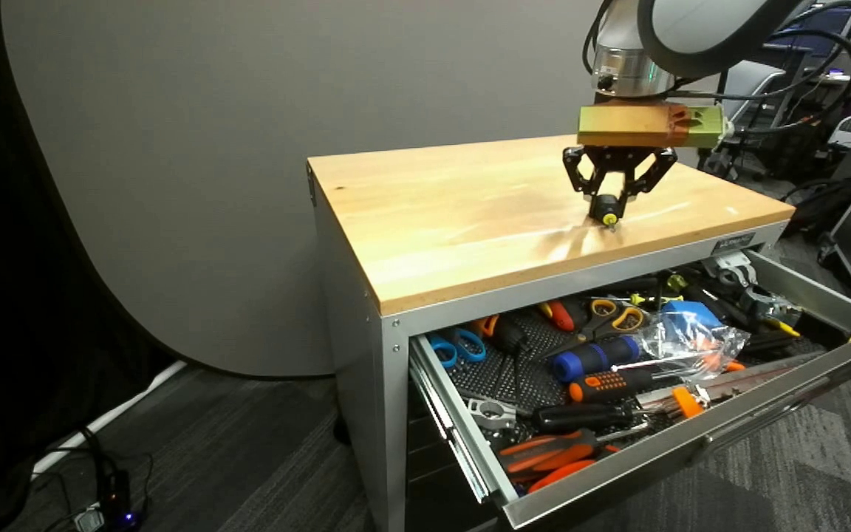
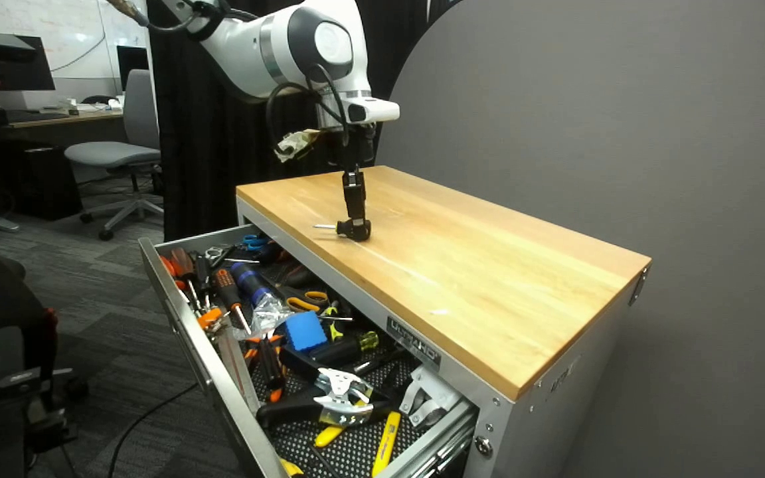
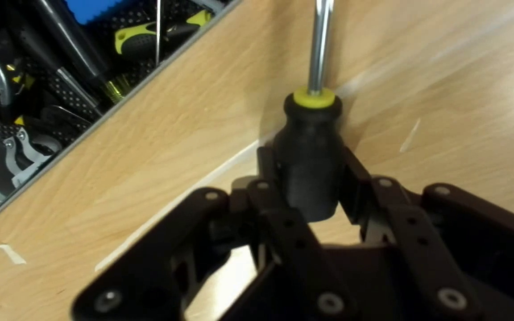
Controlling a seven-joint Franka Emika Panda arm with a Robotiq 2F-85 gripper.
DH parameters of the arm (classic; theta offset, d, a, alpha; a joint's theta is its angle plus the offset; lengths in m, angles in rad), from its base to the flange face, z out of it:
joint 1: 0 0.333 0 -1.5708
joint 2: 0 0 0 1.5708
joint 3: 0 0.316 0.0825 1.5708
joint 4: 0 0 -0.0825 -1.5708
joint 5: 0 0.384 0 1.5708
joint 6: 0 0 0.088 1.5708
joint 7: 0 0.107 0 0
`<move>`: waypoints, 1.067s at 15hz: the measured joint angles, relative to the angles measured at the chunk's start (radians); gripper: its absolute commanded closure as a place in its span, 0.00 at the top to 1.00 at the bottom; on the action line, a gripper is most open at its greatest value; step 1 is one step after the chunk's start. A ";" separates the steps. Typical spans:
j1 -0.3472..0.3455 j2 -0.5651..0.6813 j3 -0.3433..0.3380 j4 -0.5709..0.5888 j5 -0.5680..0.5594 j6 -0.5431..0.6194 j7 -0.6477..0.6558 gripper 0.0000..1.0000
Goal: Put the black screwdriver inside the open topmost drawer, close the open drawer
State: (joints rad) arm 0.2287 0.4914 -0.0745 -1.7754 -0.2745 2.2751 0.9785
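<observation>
Screwdriver (image 2: 343, 228): profile only in an exterior view.

Your arm (image 2: 240, 66): glossy white, dark grey joint cover (image 2: 300, 40) around a round white cap (image 2: 333, 44), silver band (image 2: 267, 48). Black cables (image 1: 773, 131) loop off it in both exterior views. Shiny silver collar (image 1: 629, 72) lower down; under that, a boxy block (image 1: 625, 127), orange with a rusty patch (image 1: 677, 125) and a yellow-green end (image 1: 706, 127). Your claw (image 1: 607, 208) is black, with jointed links (image 3: 301, 256); wrist view shows round silvery screws (image 3: 330, 303) and pale pins (image 3: 385, 182) on it.
</observation>
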 measured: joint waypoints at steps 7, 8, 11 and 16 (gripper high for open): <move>-0.063 -0.147 0.010 -0.172 0.069 -0.112 -0.182 0.14; -0.071 -0.175 0.010 -0.213 0.074 -0.112 -0.190 0.13; -0.079 -0.234 0.019 -0.329 0.102 -0.071 -0.193 0.13; -0.072 -0.243 0.080 -0.427 0.127 0.049 -0.188 0.68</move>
State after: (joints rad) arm 0.1566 0.2487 0.0053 -2.2026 -0.1471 2.3244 0.7900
